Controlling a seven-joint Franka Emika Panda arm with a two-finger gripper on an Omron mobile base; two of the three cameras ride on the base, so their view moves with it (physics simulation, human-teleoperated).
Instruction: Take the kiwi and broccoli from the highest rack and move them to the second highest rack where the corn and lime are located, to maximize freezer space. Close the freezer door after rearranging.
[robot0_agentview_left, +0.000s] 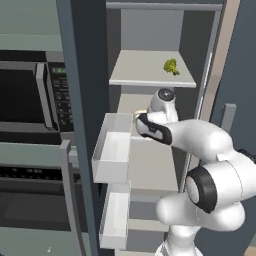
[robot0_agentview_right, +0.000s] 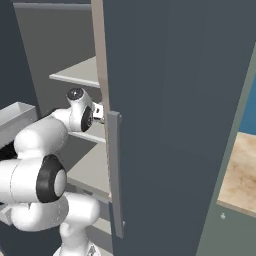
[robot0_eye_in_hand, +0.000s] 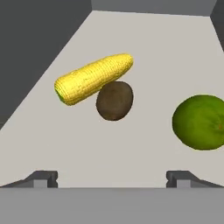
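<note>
Fingers (robot0_eye_in_hand: 112, 178) spread and empty; kiwi (robot0_eye_in_hand: 114, 100) sits on the second rack (robot0_eye_in_hand: 131, 148), touching the corn (robot0_eye_in_hand: 92, 78), lime (robot0_eye_in_hand: 200, 122) apart. Broccoli (robot0_agentview_left: 171, 66) above: light, crumbly, probably best pinched by the stem.

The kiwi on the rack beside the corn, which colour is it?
The kiwi is dull brown, seen best in the hand view, against the yellow corn.
</note>
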